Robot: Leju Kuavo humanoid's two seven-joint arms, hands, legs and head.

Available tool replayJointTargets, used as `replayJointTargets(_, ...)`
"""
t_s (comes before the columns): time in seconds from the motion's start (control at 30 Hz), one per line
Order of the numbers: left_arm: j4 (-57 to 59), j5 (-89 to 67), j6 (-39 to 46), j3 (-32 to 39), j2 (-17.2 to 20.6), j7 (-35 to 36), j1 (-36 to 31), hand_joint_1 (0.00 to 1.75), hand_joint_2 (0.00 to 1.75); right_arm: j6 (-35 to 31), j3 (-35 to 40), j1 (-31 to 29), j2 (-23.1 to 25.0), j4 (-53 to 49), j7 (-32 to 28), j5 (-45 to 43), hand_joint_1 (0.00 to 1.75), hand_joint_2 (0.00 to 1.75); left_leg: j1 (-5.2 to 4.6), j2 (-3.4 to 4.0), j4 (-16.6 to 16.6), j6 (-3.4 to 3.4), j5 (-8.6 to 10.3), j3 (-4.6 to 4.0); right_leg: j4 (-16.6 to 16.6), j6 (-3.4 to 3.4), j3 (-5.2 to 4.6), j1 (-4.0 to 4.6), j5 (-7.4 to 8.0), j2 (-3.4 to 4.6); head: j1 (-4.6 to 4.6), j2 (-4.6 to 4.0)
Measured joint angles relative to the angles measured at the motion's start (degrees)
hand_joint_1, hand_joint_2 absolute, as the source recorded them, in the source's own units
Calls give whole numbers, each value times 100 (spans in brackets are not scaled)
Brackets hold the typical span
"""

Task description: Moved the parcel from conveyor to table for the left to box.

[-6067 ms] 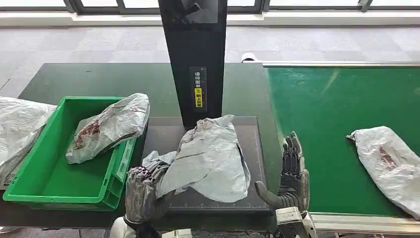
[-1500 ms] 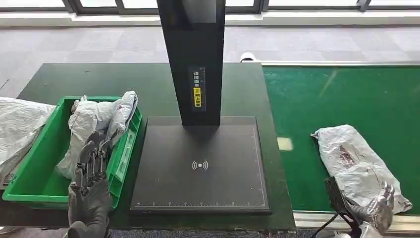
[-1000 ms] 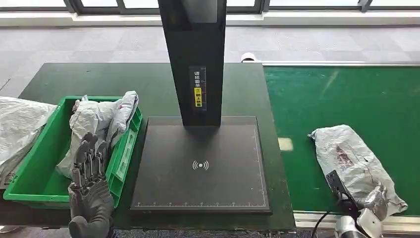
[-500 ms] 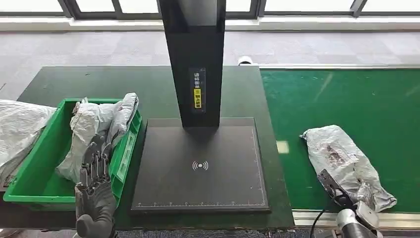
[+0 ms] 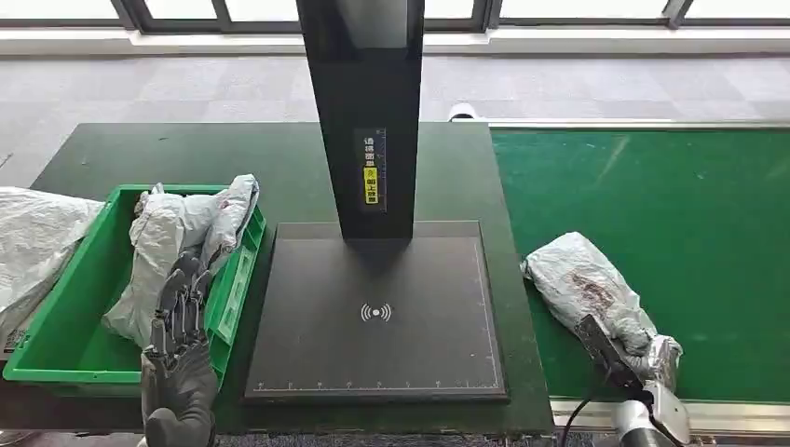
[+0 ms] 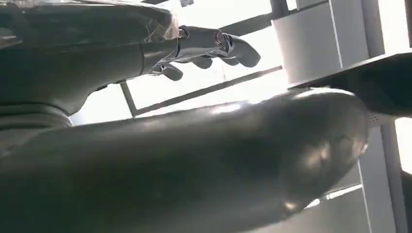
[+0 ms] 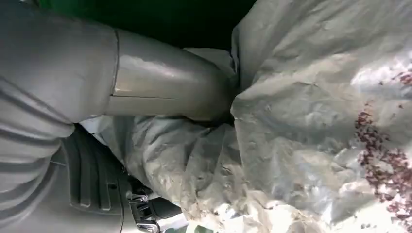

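Gripping parcel (image 5: 589, 289) by near end, right hand (image 7: 145, 145) | parcel on conveyor (image 5: 671, 186), beside scan pad (image 5: 376, 312) | left hand (image 5: 179, 372) fingers spread, empty | risk: slack film tears or slips in transfer

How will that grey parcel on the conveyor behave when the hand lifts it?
The grey parcel is wrinkled, thin plastic, so it will probably sag and droop. It bunches where the right hand grips it, so it seems soft inside and unlikely to roll.

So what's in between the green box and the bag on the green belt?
In the head view, the black scanner pad with its tall black post lies between the green box and the bag, on the dark table.
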Motion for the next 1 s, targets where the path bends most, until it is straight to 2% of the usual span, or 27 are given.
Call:
replayJointTargets(0.23, -186, 2, 420, 35, -85, -2, 170, 0, 0, -350, 359, 461, 455, -1138, -704, -1250, 175, 175, 0, -23, 0, -16, 18, -2, 20, -10, -53, -5, -2, -21, 0, -2)
replayJointTargets(0.37, -236, 18, 610, 35, -85, -2, 222, 0, 0, -477, 468, 539, 599, -1584, -914, -1562, 175, 175, 0, -28, 0, -15, 18, -6, 20, -13, -53, -5, -5, -26, 0, 0)
replayJointTargets(0.5, -232, 177, 1527, -142, 46, -4, 235, 0, 0, -1091, 582, 655, 796, -2065, -1736, -2640, 175, 175, 0, -30, 0, -15, 18, -10, 20, -13, -57, -5, -6, -31, 0, 0)
replayJointTargets(0.63, -201, 339, 2359, -615, 385, -4, 239, 0, 0, -1517, 737, 825, 1017, -2777, -2566, -3536, 175, 175, 0, -30, 0, -16, 18, -9, 21, -17, -57, -3, -9, -33, 0, 0)
replayJointTargets(0.73, -182, 428, 2566, -885, 623, -4, 243, 0, 0, -1598, 859, 990, 1154, -3314, -2957, -3773, 175, 175, 1, -30, -1, -16, 17, -10, 22, -21, -58, -3, -11, -33, 0, 0)
replayJointTargets(0.93, -171, 439, 2579, -1099, 835, -4, 244, 0, 0, -1602, 951, 1140, 1277, -3771, -2985, -3824, 175, 175, 0, -31, -1, -16, 18, -11, 21, -20, -57, -5, -12, -35, 0, 0)
replayJointTargets(1.0, -166, 450, 2638, -1143, 881, -4, 244, 0, 0, -1602, 968, 1190, 1310, -3872, -3156, -3924, 175, 175, 0, -32, 0, -16, 18, -11, 22, -19, -57, -6, -11, -36, 0, 0)
